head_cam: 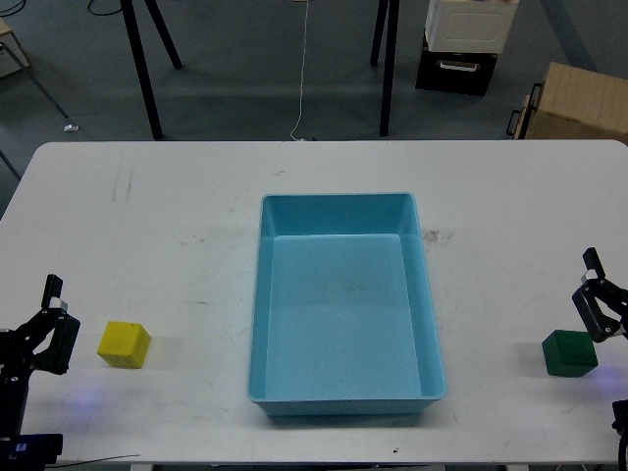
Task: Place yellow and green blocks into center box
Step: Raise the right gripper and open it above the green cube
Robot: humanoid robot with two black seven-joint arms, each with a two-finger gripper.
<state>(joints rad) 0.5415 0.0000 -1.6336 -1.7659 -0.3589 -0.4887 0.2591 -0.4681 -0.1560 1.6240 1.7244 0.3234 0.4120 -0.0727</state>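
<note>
The light blue center box (265, 294) lies empty in the middle of the white table. A bright yellow block (125, 343) rests on the table to its left, near the front edge. Left of that block, a short gap away, my left gripper (57, 316) stands open and holds nothing. On the right side a dark green block (570, 353) sits on the table. My right gripper (599, 292) hangs open just above and slightly right of the green block, its fingers apart, with nothing between them.
The white table (157, 226) ends close in front of both blocks. Beyond its far edge stand black stand legs (143, 69), a white crate on a black crate (461, 44) and a brown cardboard box (579, 103) on the floor.
</note>
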